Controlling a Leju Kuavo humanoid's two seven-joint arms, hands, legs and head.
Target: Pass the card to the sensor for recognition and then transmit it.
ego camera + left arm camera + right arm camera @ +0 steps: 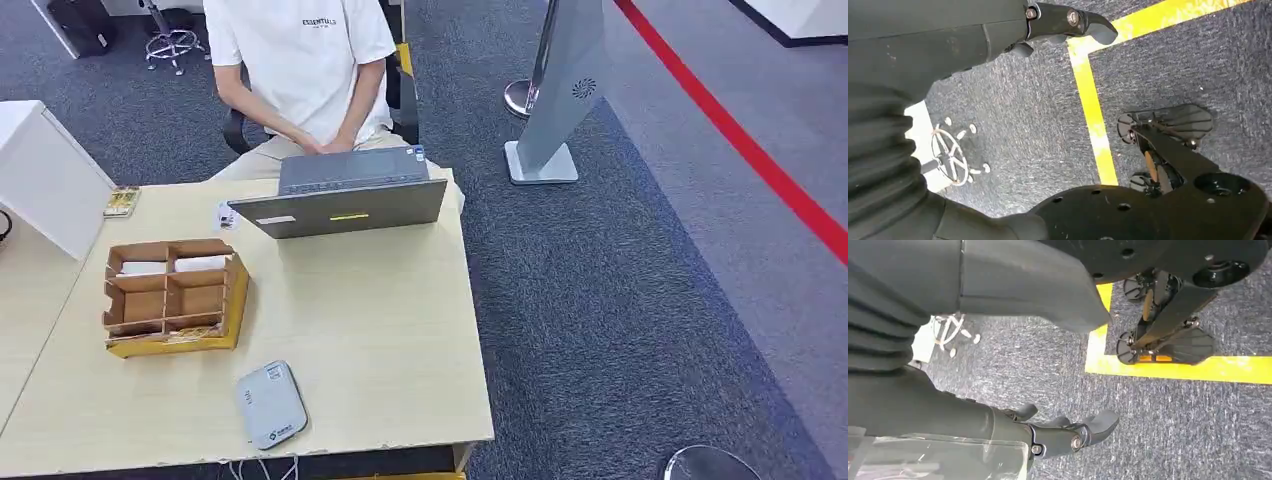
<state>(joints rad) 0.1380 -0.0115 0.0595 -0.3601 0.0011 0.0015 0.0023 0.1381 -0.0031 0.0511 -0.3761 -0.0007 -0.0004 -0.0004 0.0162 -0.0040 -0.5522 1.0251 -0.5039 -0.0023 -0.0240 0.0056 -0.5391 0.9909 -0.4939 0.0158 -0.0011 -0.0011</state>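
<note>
A grey rounded card sensor (271, 403) lies flat near the table's front edge, its cable hanging over the edge. White cards (142, 268) lie in the two rear compartments of a brown cardboard divider box (170, 322) on a yellow base, left of centre. Both arms hang below the table. My left hand (948, 45) points down at the carpet with a finger (1083, 22) stretched out and nothing in it. My right hand (973, 410) also hangs over the carpet, thumb (1048, 290) and fingers (1073, 435) apart, holding nothing.
A person in a white T-shirt (300, 60) sits behind an open grey laptop (345, 200) at the table's far side. A white box (45, 175) stands at the left; a small paper (226, 216) and a packet (121, 202) lie nearby. A grey kiosk stand (560, 100) is on the right.
</note>
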